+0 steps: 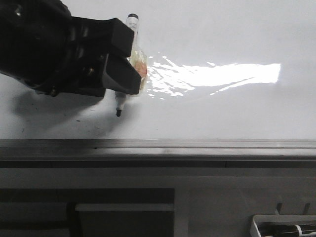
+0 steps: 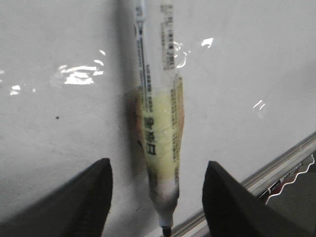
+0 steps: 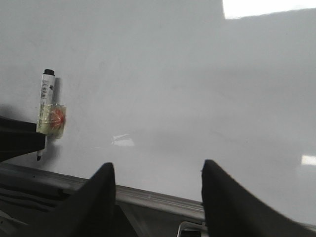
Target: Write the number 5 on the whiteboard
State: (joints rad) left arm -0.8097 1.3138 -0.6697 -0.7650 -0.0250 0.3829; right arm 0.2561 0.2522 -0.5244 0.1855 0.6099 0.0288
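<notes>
The whiteboard [image 1: 222, 113] lies flat, glossy white with a bright glare patch. No drawn number 5 shows on it, only tiny dark specks. A marker [image 1: 119, 101] with a clear yellowish wrap lies against the board, tip toward the grey edge rail [image 1: 197, 144]. My left gripper [image 1: 134, 59] is open around the marker [image 2: 160, 123], with a gap on each side between its fingers [image 2: 94, 197] and the marker. My right gripper [image 3: 157, 170] is open and empty over the board's [image 3: 173, 74] near edge. It sees the marker [image 3: 48, 91] far off to one side.
A small white tray [image 1: 284, 228] with markers sits below the rail at the front right. A dark panel [image 1: 123, 212] lies below the rail at the front left. The rail also shows in the left wrist view [image 2: 276, 165].
</notes>
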